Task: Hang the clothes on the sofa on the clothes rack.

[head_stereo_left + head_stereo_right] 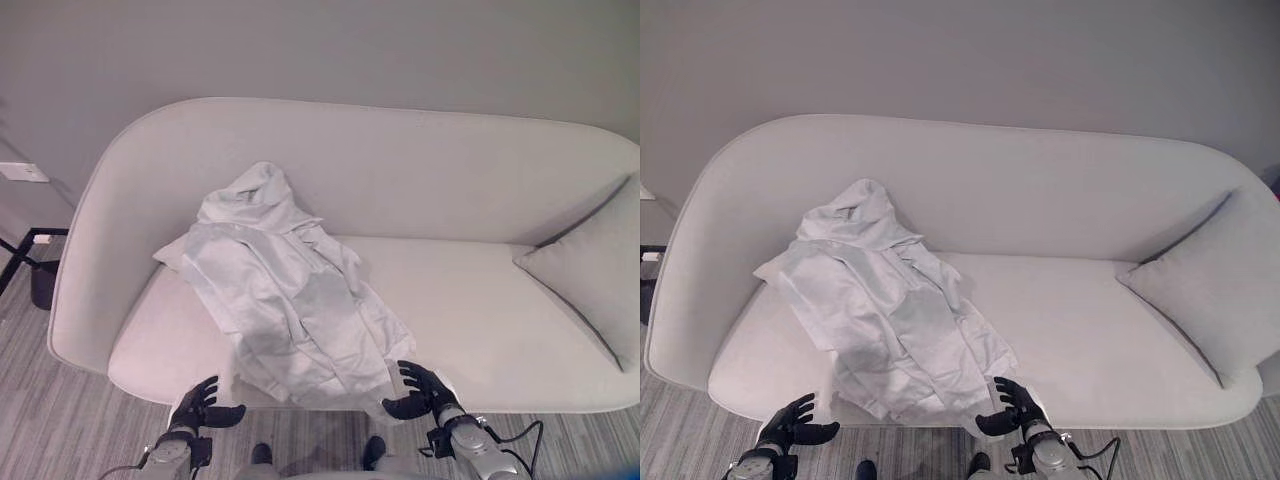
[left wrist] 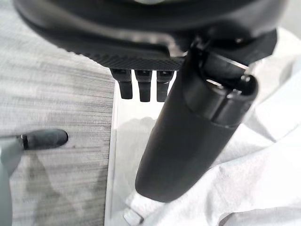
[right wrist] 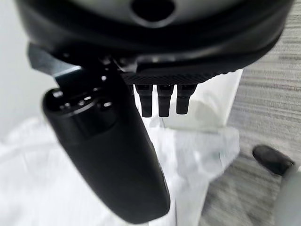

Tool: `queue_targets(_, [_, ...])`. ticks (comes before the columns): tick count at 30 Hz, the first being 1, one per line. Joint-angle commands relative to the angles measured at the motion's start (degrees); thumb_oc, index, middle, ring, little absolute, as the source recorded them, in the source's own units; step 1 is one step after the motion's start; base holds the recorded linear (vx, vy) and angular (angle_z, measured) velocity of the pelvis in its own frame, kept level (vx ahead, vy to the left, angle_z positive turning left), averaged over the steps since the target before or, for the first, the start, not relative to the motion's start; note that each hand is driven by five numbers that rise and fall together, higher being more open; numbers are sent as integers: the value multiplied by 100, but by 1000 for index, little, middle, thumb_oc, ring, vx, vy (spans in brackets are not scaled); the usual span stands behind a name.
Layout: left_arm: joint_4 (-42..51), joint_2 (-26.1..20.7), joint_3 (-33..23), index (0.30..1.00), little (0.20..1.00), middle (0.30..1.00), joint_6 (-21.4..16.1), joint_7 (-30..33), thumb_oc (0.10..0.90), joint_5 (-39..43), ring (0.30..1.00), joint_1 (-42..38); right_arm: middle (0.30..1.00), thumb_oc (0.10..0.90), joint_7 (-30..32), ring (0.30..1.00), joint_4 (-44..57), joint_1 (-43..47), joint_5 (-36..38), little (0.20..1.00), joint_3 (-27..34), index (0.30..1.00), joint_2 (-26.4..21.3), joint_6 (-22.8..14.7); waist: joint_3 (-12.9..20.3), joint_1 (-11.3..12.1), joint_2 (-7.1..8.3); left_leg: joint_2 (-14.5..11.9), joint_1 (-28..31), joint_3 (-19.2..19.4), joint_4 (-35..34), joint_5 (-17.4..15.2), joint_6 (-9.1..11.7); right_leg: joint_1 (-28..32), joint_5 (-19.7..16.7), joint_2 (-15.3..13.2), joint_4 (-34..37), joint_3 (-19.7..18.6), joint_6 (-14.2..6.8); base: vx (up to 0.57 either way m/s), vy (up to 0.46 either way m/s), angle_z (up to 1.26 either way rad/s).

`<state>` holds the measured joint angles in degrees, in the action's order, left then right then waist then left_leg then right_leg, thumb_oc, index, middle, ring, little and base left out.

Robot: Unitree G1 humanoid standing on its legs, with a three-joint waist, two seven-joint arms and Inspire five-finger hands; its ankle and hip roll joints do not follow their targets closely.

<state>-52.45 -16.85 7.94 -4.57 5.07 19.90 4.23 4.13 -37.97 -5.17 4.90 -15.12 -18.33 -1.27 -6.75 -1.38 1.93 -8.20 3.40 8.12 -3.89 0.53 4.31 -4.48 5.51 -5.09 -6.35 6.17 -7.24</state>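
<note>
Both hands, left hand [image 1: 205, 405] and right hand [image 1: 417, 390], hover spread at the jacket's [image 1: 285, 295] six-o'clock hem, reaching; next, pinch it.

left hand [image 1: 204, 405]: we see a dark, matt hand with segmented fingers and a thick rounded thumb.
right hand [image 1: 420, 390]: we see the same dark build, fingers jointed in short blocks.
thumbs: in the wrist views we find each one a smooth black, blunt-ended cylinder with a stepped collar at its base.
palm edge: we note a finely ribbed, carbon-like black strip above the fingers.
forearms: we see silver-grey shells behind dark wrist collars.
fingertips: we see squared black ends in a row.
</note>
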Motion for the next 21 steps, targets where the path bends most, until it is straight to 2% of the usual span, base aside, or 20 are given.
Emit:
queue_targets(1, [630,-19,80,900,900,900,-426,-54,800,77,900,-337,900,800,259,900,80,-2,28,900,234,900,-481,-170,108,-47,344,705,16,265,-111,-316,-192,640,-755,231,1135,171,298,87,-12,72])
queue_targets(3, [720,20,66,900,900,900,-425,-65,800,148,900,-267,900,800,247,900,234,-18,-46,900,270,900,-571,-149,103,-46,306,751,120,258,-111,-338,-236,691,-728,235,1135,58,301,98,-16,0])
queue_targets(4, [973,43,81,900,900,900,-398,-68,800,193,900,-271,900,800,266,900,516,-25,-219,900,343,900,-766,-116,-113,12,360,847,-81,173,535,-247,-213,784,-738,136,1135,4,345,68,-24,-30])
queue_targets(5, [976,43,82,900,900,900,-395,-67,800,193,900,-273,900,800,265,900,520,-25,-220,900,347,900,-767,-113,-109,3,358,840,-129,163,610,-283,-212,775,-740,136,1135,14,347,-32,10,2])
queue_targets(6, [1187,123,111,900,900,900,-425,-22,800,326,900,-357,900,800,360,900,688,57,-295,900,489,900,-975,-109,-261,20,440,758,-718,18,1477,-271,-18,791,-705,-26,1135,85,365,-31,29,3])
queue_targets(7, [1187,125,112,900,900,900,-424,-22,800,326,900,-359,900,800,359,900,691,56,-296,900,492,900,-977,-106,-253,9,431,749,-752,4,1521,-292,-15,782,-705,-18,1135,98,368,-2,68,14])
queue_targets(8, [1245,139,131,900,900,900,-440,-25,800,344,900,-373,900,800,404,900,758,60,-308,900,564,900,-1027,-112,-253,3,441,612,-799,37,1509,-265,1,797,-686,-79,1135,110,346,83,115,11])
queue_targets(10, [1391,115,180,900,900,900,-455,-36,800,272,900,-355,900,800,451,900,909,59,-373,900,702,900,-1122,-130,-193,8,440,302,-673,101,997,-262,1,799,-618,-202,1135,139,266,153,176,4])
queue_targets(11, [1427,102,183,900,900,900,-465,-30,800,287,900,-348,900,800,472,900,961,60,-433,900,731,900,-1157,-145,-144,14,419,145,-589,72,705,-139,14,776,-587,-236,1135,147,236,179,210,-1])
queue_targets(13, [1427,114,202,900,900,900,-477,3,800,317,900,-364,900,800,526,900,1087,41,-518,900,801,900,-1234,-169,-93,15,340,-187,-542,-18,-15,284,114,790,-473,-267,1135,145,181,179,257,7])
queue_targets(14, [1382,134,264,900,900,900,-491,30,800,314,900,-415,900,800,575,900,1110,51,-552,900,862,900,-1286,-179,-84,-17,294,-338,-687,-21,-111,383,183,831,-380,-326,1135,221,129,182,298,14])
queue_targets(15, [1402,155,259,900,900,900,-491,24,800,308,900,-413,900,800,569,900,1231,47,-559,900,906,900,-1291,-179,-17,-44,212,-381,-721,-4,-111,301,201,885,-341,-349,1135,243,75,194,323,17])
queue_targets(16, [1380,174,294,900,900,900,-492,9,800,280,900,-427,900,800,566,900,1317,18,-571,900,956,900,-1293,-186,27,-63,142,-385,-734,9,-111,294,256,929,-332,-374,1135,262,33,275,455,8])
queue_targets(17, [1388,174,349,900,900,900,-489,-21,800,260,900,-485,900,800,583,900,1490,115,-643,900,1012,900,-1351,-206,102,-124,91,-195,-687,83,-111,230,263,954,-460,-564,1135,298,-63,206,344,-7])
queue_targets(18, [1387,174,349,900,900,900,-488,-21,800,260,900,-486,900,800,582,900,1494,113,-644,900,1014,900,-1351,-202,98,-124,97,-184,-682,85,-111,228,258,958,-459,-576,1135,297,-70,225,372,-16])
queue_targets(20, [1500,133,341,900,900,900,-480,-132,800,330,900,-465,900,800,508,900,1811,262,-826,900,1019,900,-1482,-220,97,-81,130,47,-571,162,-111,84,150,1017,-680,-839,1135,242,-137,159,329,-6])
queue_targets(21, [1549,46,302,900,900,900,-473,-205,800,520,900,-459,900,800,485,900,1925,674,-935,900,897,900,-1654,-206,-13,28,192,207,-419,351,-111,-70,-39,824,-1069,-1146,719,268,-185,105,402,-21])
